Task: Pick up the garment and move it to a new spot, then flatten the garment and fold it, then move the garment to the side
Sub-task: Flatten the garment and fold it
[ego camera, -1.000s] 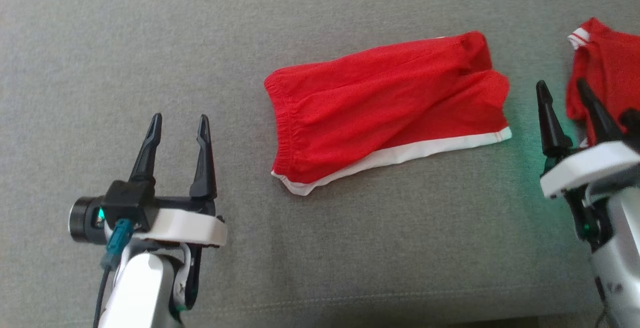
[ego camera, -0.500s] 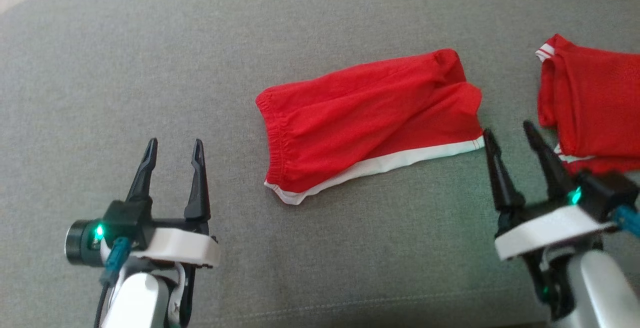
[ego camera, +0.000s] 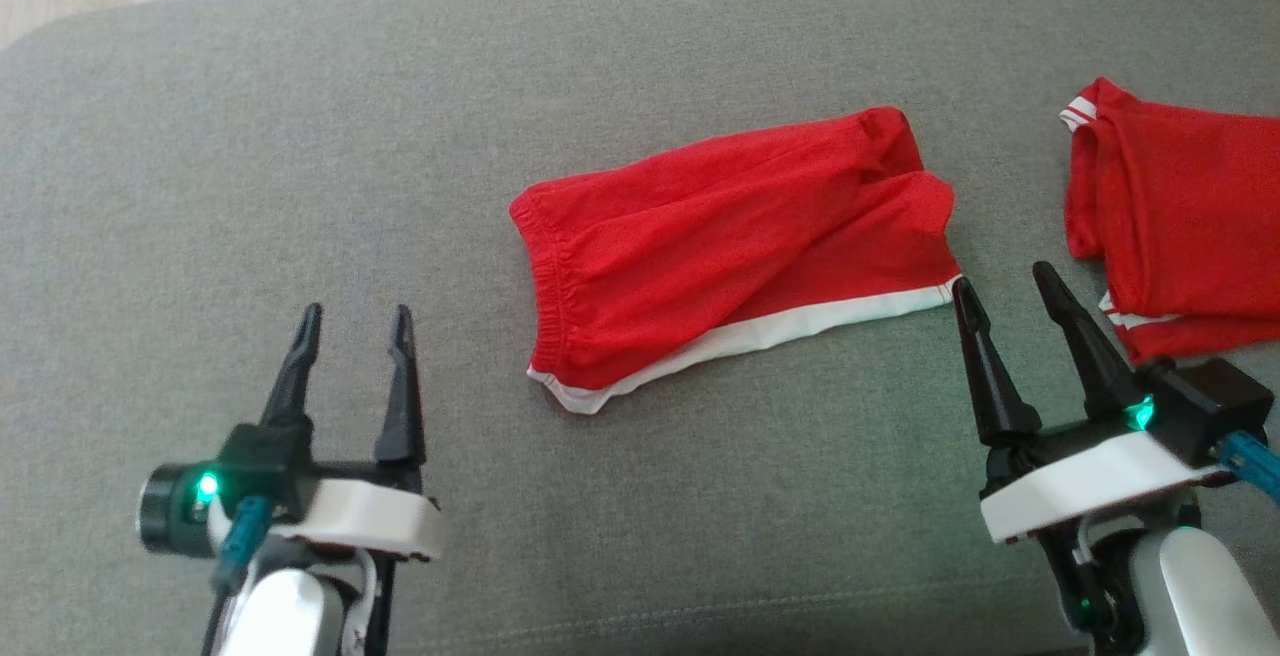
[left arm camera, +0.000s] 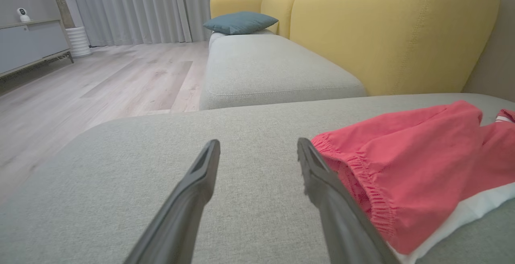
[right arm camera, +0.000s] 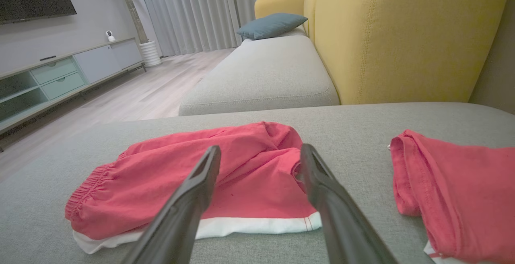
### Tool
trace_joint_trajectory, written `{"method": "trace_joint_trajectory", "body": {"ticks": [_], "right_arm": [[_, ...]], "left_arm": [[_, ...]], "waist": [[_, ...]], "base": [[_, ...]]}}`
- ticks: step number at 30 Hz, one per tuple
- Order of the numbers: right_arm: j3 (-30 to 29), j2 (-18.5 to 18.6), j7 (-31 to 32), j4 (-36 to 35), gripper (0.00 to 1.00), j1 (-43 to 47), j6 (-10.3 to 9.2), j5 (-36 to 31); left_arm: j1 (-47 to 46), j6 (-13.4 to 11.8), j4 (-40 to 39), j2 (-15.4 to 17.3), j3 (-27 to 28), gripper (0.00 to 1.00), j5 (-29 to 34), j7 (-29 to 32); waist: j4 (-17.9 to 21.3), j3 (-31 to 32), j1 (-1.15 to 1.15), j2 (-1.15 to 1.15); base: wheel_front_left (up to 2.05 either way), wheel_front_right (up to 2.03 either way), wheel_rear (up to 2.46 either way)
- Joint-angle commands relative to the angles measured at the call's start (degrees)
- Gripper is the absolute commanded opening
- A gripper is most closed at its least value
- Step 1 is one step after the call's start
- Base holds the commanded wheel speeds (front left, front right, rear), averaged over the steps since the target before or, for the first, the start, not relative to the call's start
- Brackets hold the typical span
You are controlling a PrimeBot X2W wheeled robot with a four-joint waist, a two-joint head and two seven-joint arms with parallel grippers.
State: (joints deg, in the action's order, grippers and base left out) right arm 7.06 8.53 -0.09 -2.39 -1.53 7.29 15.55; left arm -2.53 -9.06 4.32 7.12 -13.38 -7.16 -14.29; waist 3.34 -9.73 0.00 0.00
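The garment (ego camera: 730, 246) is a pair of red shorts with a white hem, lying folded and flat in the middle of the grey cushion (ego camera: 250, 136). My left gripper (ego camera: 357, 314) is open and empty, well to the left of the elastic waistband and nearer to me. In the left wrist view the left gripper (left arm camera: 258, 143) points past the waistband of the garment (left arm camera: 402, 175). My right gripper (ego camera: 1002, 276) is open and empty, its left fingertip close to the hem's right corner. The right wrist view looks over the garment (right arm camera: 169, 175) between the right gripper (right arm camera: 260, 148) fingers.
A second red garment (ego camera: 1180, 226) with white trim lies folded at the right of the cushion, also in the right wrist view (right arm camera: 454, 191). Beyond are a yellow sofa back (right arm camera: 402, 34), another grey seat (left arm camera: 273, 71) with a blue pillow (left arm camera: 239, 21), and wooden floor (left arm camera: 100, 83).
The head view has shifted. My right gripper has drawn back from beside the second garment and now stands by the shorts' hem corner. Both grippers stay open.
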Motion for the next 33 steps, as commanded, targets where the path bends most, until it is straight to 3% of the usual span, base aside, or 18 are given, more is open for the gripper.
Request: {"method": "trace_joint_trajectory", "body": {"ticks": [1,12,16,25,26,27,28,33], "right_arm": [[0.82,0.14,0.15,-2.30,1.00,-0.61,0.20,-0.08],[1.50,-0.41,0.70,-1.97,1.00,-1.09,0.20,1.43],[1.67,-0.66,0.63,-1.42,1.00,-1.50,0.20,2.00],[1.54,-0.82,0.21,-0.55,1.00,-1.98,0.20,3.06],[1.46,-0.79,0.22,-0.40,1.00,-2.02,0.20,3.18],[1.33,-0.72,0.27,-0.21,1.00,-2.08,0.20,3.31],[1.05,-0.56,0.41,0.10,1.00,-2.15,0.20,3.35],[-0.63,1.49,2.29,3.29,1.00,-3.41,0.20,2.83]], "left_arm": [[-1.78,0.38,-2.11,1.10,0.98,1.00,0.18,-0.15],[-4.82,10.31,1.75,0.41,-7.80,1.00,-3.64,13.00],[-6.23,11.15,4.45,0.29,-8.31,1.00,-4.68,15.99],[-9.03,10.48,9.45,-0.27,-7.43,1.00,-6.24,18.01],[-9.33,10.52,10.03,-0.26,-7.41,0.76,-6.39,18.23],[-9.60,10.50,10.40,-0.24,-7.35,0.07,-6.48,18.16],[-9.77,10.43,10.67,-0.25,-7.27,0.00,-6.56,17.98],[-10.14,9.97,10.97,0.01,-7.21,0.00,-6.54,17.40]], "waist": [[-0.02,-0.17,0.00,0.00],[1.41,-2.50,0.00,0.00],[2.45,-3.20,0.00,0.00],[3.90,-4.40,0.00,0.00],[4.04,-4.54,0.00,0.00],[4.17,-4.66,0.00,0.00],[4.28,-4.75,0.00,0.00],[4.24,-5.17,0.00,0.00]], "base": [[0.00,0.00,0.00],[0.00,0.00,0.00],[0.00,0.00,0.00],[0.00,0.00,0.00],[0.00,0.00,0.00],[0.00,0.00,0.00],[0.00,0.00,0.00],[0.00,0.00,0.00]]}}
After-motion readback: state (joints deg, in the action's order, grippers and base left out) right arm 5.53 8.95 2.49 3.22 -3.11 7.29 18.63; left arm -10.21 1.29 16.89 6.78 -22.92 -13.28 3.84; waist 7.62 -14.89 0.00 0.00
